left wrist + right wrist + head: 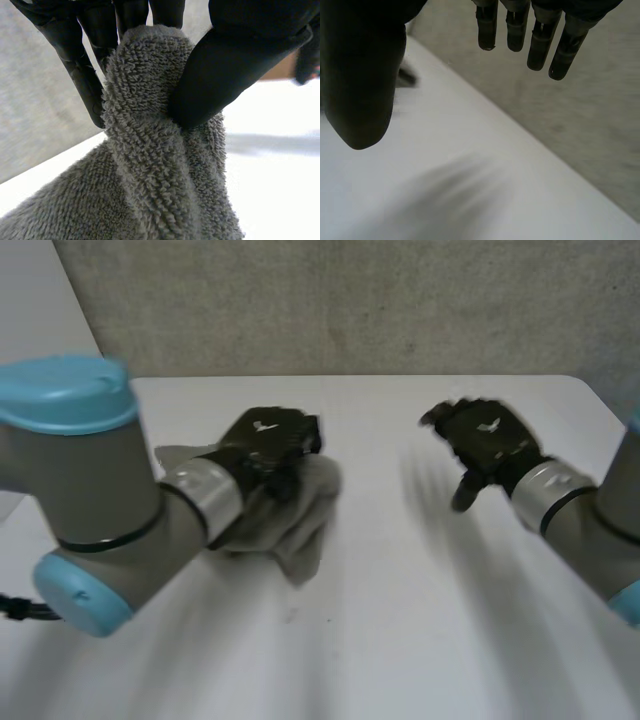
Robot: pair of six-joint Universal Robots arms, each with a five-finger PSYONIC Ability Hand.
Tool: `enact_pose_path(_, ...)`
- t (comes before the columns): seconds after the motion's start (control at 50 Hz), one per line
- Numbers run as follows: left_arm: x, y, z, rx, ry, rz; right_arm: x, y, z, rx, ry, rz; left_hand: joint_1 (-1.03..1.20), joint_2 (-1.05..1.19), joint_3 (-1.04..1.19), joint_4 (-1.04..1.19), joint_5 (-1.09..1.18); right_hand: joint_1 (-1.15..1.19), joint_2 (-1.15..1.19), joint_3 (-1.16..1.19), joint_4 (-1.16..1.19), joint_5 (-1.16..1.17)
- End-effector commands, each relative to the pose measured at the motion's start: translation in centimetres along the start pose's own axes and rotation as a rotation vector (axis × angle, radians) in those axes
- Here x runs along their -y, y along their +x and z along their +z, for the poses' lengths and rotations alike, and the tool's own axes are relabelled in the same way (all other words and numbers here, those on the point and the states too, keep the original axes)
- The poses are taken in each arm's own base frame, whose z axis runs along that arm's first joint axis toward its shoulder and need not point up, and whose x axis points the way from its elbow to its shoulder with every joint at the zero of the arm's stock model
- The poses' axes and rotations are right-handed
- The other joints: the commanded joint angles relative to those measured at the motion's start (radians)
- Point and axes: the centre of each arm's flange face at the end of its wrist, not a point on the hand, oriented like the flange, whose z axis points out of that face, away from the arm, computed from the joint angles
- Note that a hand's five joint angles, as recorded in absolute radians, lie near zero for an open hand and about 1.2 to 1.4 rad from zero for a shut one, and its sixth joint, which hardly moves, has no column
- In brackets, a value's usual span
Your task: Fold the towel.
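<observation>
Over the desk (pixel 400 620), left hand (pixel 268 445) pinches the towel (pixel 305 515) (bunched, thumb against fingers); right hand (pixel 487 445) hangs wide, fingers straight.

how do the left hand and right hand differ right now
The left hand is shut on the grey towel, with a fold pinched between thumb and fingers; the right hand holds nothing and its fingers are straight. The left hand is over the towel; the right hand is over bare white table, apart from the cloth. Both are black hands on grey arms.
</observation>
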Motion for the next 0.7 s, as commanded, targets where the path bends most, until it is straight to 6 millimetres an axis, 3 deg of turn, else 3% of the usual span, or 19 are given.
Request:
enact_pose_path(0.02,-1.9,8.9,-0.2,-0.137,-0.081,0.001,1.2,5.2,0.5,-0.140,0.025,0.069,0.221,0.180,0.182,0.180,0.200,-0.055,-0.083,-0.072,-0.081,-0.063)
enact_pose_path(0.04,-2.9,10.3,-0.4,-0.159,-0.106,-0.002,1.3,5.5,0.5,-0.145,0.021,0.075,0.221,0.180,0.182,0.180,0.200,-0.055,-0.083,-0.072,-0.081,-0.063)
enact_pose_path(0.16,-5.8,13.7,-1.2,-0.230,-0.182,-0.052,1.5,5.9,0.4,-0.146,0.002,0.083,0.169,0.128,0.129,0.127,0.147,-0.055,-0.083,-0.072,-0.081,-0.063)
enact_pose_path(0.2,-6.4,14.6,-1.6,-0.248,-0.200,-0.064,1.3,5.8,0.4,-0.140,-0.012,0.087,-0.757,-0.798,-0.797,-0.799,-0.779,-0.055,-0.083,-0.072,-0.081,-0.063)
enact_pose_path(0.22,-6.4,14.6,-1.6,-0.248,-0.200,-0.064,1.3,5.8,0.4,-0.140,-0.012,0.087,-0.762,-0.803,-0.801,-0.804,-0.783,-0.055,-0.083,-0.072,-0.081,-0.063)
enact_pose_path(0.24,-6.4,14.6,-1.6,-0.244,-0.198,-0.060,1.2,5.8,0.4,-0.134,-0.014,0.088,-1.001,-1.041,-1.040,-1.042,-1.022,-0.055,-0.083,-0.072,-0.081,-0.063)
enact_pose_path(0.32,-5.4,14.3,-1.4,-0.239,-0.168,-0.062,0.9,5.2,0.4,-0.098,-0.026,0.095,-0.991,-1.032,-1.030,-1.033,-1.012,-0.055,-0.083,-0.072,-0.081,-0.063)
enact_pose_path(0.34,-4.5,13.5,-1.1,-0.218,-0.144,-0.065,0.8,4.7,0.3,-0.074,-0.037,0.096,-0.988,-1.029,-1.028,-1.030,-1.009,-0.055,-0.083,-0.072,-0.081,-0.063)
enact_pose_path(0.38,-2.6,9.2,0.7,-0.116,-0.096,-0.072,0.5,4.0,0.0,-0.027,-0.080,0.114,-0.979,-1.020,-1.019,-1.021,-1.001,-0.055,-0.083,-0.072,-0.081,-0.063)
enact_pose_path(0.4,-2.6,9.2,0.7,-0.115,-0.095,-0.072,0.5,4.0,0.0,-0.026,-0.081,0.114,-0.979,-1.020,-1.019,-1.021,-1.001,-0.055,-0.083,-0.072,-0.081,-0.063)
enact_pose_path(0.5,-1.3,0.9,3.2,0.065,-0.066,0.027,-0.3,2.2,-1.7,0.075,-0.216,0.193,-0.909,-0.950,-0.948,-0.951,-0.930,-0.055,-0.083,-0.072,-0.081,-0.063)
enact_pose_path(0.58,-1.7,-1.4,3.8,0.111,-0.081,0.073,-1.0,1.0,-2.5,0.109,-0.269,0.231,-0.853,-0.894,-0.892,-0.895,-0.874,-0.055,-0.083,-0.072,-0.081,-0.063)
enact_pose_path(0.62,-2.4,-3.1,4.2,0.138,-0.105,0.098,-2.0,-0.6,-3.3,0.139,-0.319,0.308,-0.800,-0.841,-0.840,-0.842,-0.822,-0.055,-0.083,-0.072,-0.081,-0.063)
enact_pose_path(0.7,-3.1,-3.7,4.7,0.101,-0.125,0.109,-3.1,-1.7,-4.2,0.143,-0.364,0.398,-0.753,-0.794,-0.793,-0.795,-0.774,-0.055,-0.083,-0.072,-0.081,-0.063)
